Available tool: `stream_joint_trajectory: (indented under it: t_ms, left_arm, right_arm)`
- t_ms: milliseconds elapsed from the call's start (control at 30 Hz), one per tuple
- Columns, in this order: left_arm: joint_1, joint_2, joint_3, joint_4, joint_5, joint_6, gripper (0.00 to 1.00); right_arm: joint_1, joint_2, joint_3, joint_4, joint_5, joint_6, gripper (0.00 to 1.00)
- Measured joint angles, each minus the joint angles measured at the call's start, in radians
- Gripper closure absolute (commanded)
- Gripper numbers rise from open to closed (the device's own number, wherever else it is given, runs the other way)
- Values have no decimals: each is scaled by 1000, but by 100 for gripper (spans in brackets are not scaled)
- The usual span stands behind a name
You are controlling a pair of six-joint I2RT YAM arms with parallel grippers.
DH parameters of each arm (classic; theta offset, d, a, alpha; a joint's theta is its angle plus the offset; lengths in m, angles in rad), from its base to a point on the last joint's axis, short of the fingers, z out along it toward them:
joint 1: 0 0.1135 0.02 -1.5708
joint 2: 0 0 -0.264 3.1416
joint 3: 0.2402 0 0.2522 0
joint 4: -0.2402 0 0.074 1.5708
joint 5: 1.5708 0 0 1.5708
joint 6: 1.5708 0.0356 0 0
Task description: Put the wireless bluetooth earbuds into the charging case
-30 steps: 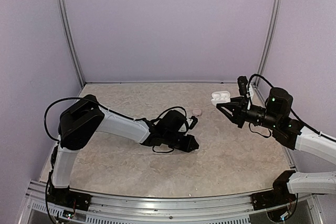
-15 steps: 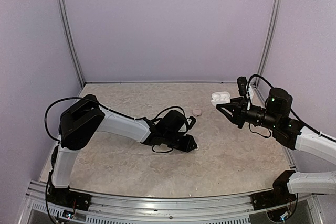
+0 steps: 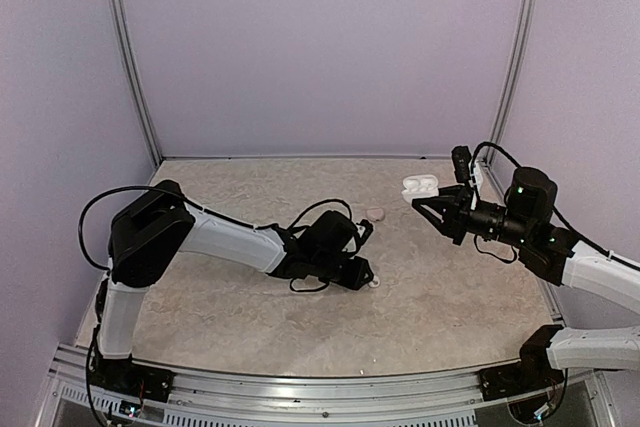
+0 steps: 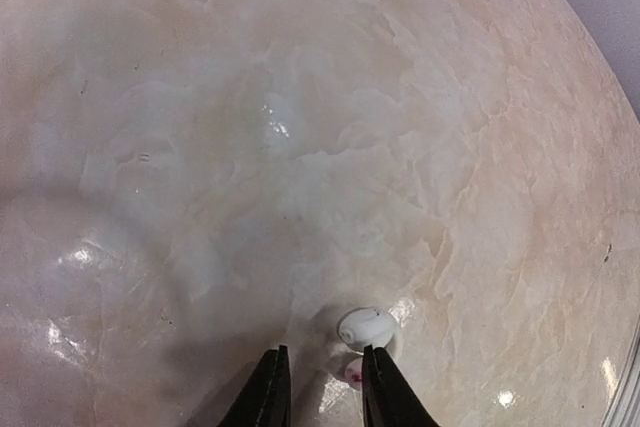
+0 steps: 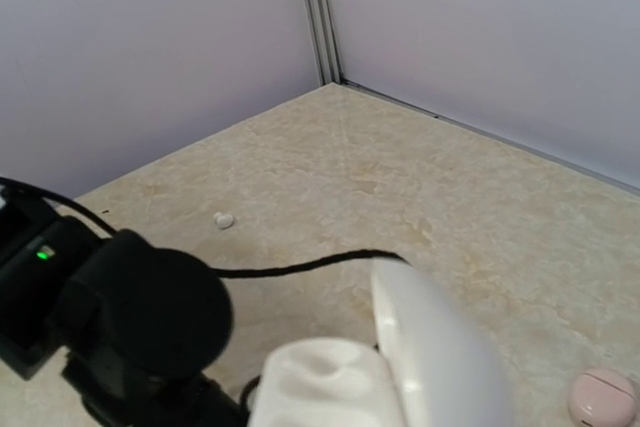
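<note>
A tiny white earbud point(image 4: 367, 327) lies on the table against the tip of my left gripper's right finger, with a small pink-marked part of it between the jaws. My left gripper point(image 4: 325, 387) is low over the table, its jaws a little apart and gripping nothing. In the top view the earbud point(image 3: 373, 283) sits at the left gripper's point(image 3: 362, 274) tip. My right gripper point(image 3: 428, 199) holds the open white charging case point(image 3: 420, 186) above the table at the right. The case point(image 5: 380, 377) hides its fingers in the right wrist view. A second earbud point(image 5: 224, 219) lies farther left.
A closed pink pebble-shaped case point(image 3: 375, 213) lies on the table between the two grippers, and it also shows in the right wrist view point(image 5: 603, 397). The left arm's black wrist and cable point(image 5: 130, 317) fill the lower left of that view. Walls enclose the table.
My left gripper has drawn slightly back to the left, and the white earbud now shows on the table at its tip. The right arm and the case have not moved.
</note>
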State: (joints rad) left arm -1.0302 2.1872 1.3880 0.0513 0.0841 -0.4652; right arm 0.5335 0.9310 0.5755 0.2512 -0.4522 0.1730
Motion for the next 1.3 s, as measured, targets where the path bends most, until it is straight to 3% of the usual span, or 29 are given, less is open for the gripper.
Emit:
stream_joint_trajectory:
  t_ms: [333, 1300]
  left_arm:
    - [-53, -39, -5, -3, -37, 29, 75]
    - [-42, 23, 62, -5, 24, 24, 75]
  right_arm:
    - [0, 0, 0, 0, -1, -1, 98]
    - [0, 0, 0, -2, 0, -15, 98]
